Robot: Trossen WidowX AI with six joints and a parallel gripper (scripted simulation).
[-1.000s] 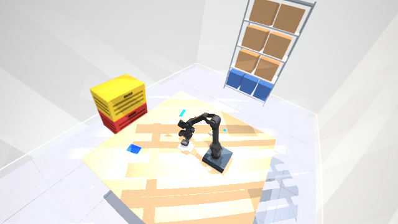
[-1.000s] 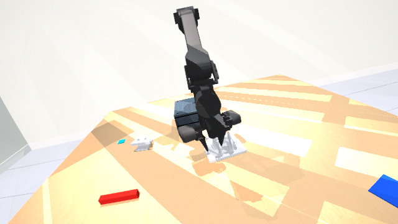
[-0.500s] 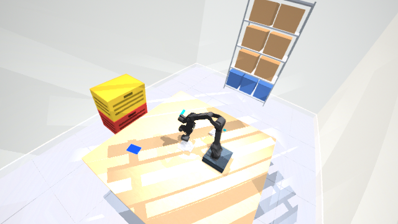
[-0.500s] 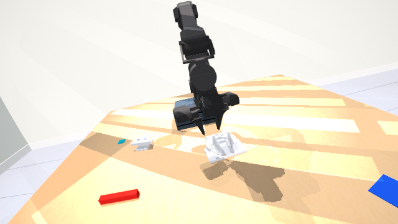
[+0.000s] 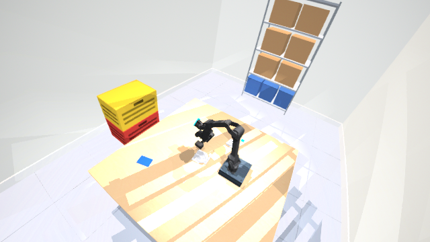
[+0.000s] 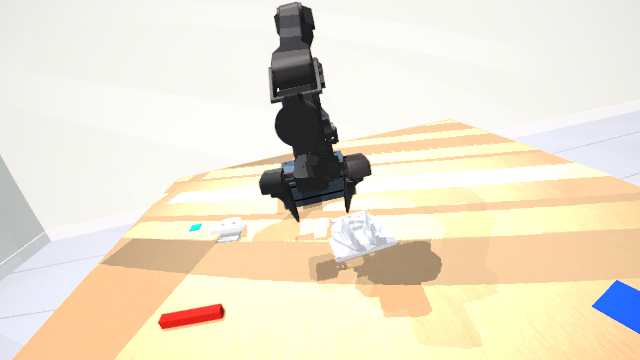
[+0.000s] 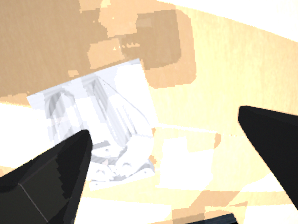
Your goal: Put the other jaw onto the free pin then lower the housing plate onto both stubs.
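A white base plate (image 5: 198, 161) (image 6: 345, 255) (image 7: 132, 75) lies on the table below the hand. Two pale ribbed jaws show on it in the wrist view, a left jaw (image 7: 61, 107) and a right jaw (image 7: 102, 107). Their rounded ends lie close together at the bottom; glare hides whether the teeth mesh and how they sit on the pins. My gripper (image 6: 323, 215) (image 7: 165, 124) is wide open and empty, raised above the table and offset to one side of the base. The white housing plate (image 6: 229, 226) lies apart on the table, at the left in the exterior view.
A red bar (image 6: 191, 316) lies at the front left in the exterior view. A blue square (image 5: 144, 160) (image 6: 622, 305) lies on the far side of the base from the housing plate. A small cyan patch (image 5: 242, 140) (image 6: 195, 227) is beside the housing plate.
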